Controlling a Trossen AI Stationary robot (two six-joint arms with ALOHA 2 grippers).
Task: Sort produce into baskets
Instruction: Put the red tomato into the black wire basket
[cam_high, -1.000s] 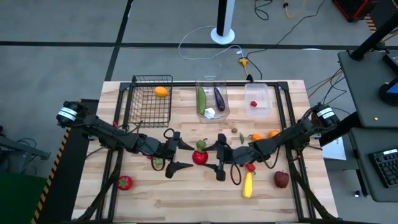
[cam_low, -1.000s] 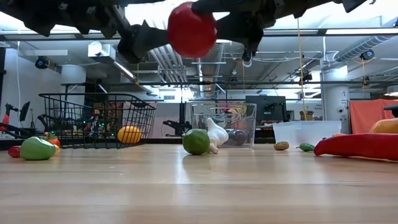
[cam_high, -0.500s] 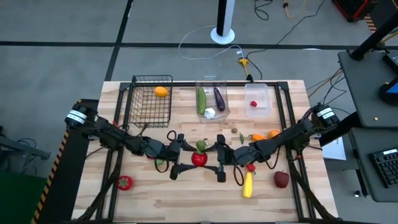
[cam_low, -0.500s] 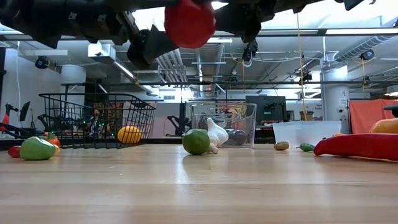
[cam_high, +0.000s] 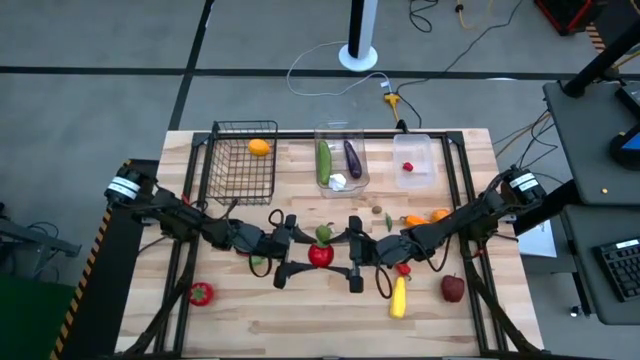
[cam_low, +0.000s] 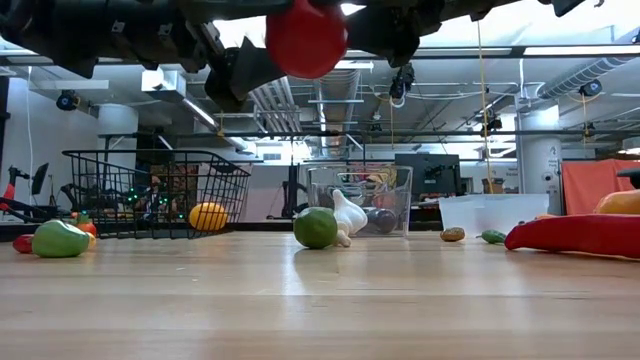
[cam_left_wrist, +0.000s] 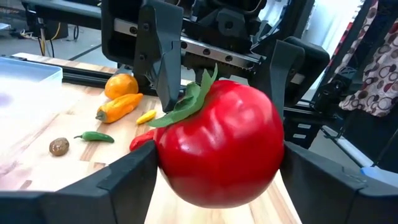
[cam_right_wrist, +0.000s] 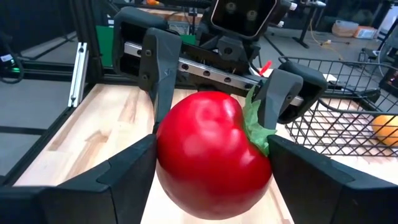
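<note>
I judge the step in hand to be a handover of one red tomato (cam_high: 320, 254) between the arms, above the middle of the table (cam_high: 300, 320).

**Gripper state**
- Left gripper (cam_high: 296, 255): both wrist views show its fingers on either flank of the tomato. I read them as pressing on it, but I cannot confirm full contact.
- Right gripper (cam_high: 353, 254): its fingers also flank the tomato from the opposite side, apparently touching it.
- In the low view the tomato (cam_low: 306, 38) hangs well above the wood, so at least one pincer carries it.

**Next move**
- One pincer must let go before the other draws away. I judge the receiver must grip firmly first.
- The black wire basket (cam_high: 243, 160) lies beyond the left gripper; the shallow clear bin (cam_high: 416, 160), with one red item in it, lies beyond the right gripper. The taller clear bin (cam_high: 340, 158) stands between them.

**Hidden or unclear**
- I judge that the right arm gives and the left receives.
- The fingertips are cut off or hidden behind the tomato in both wrist views.
- A green piece (cam_high: 323, 233) sits just beyond the tomato; I cannot name it.
</note>
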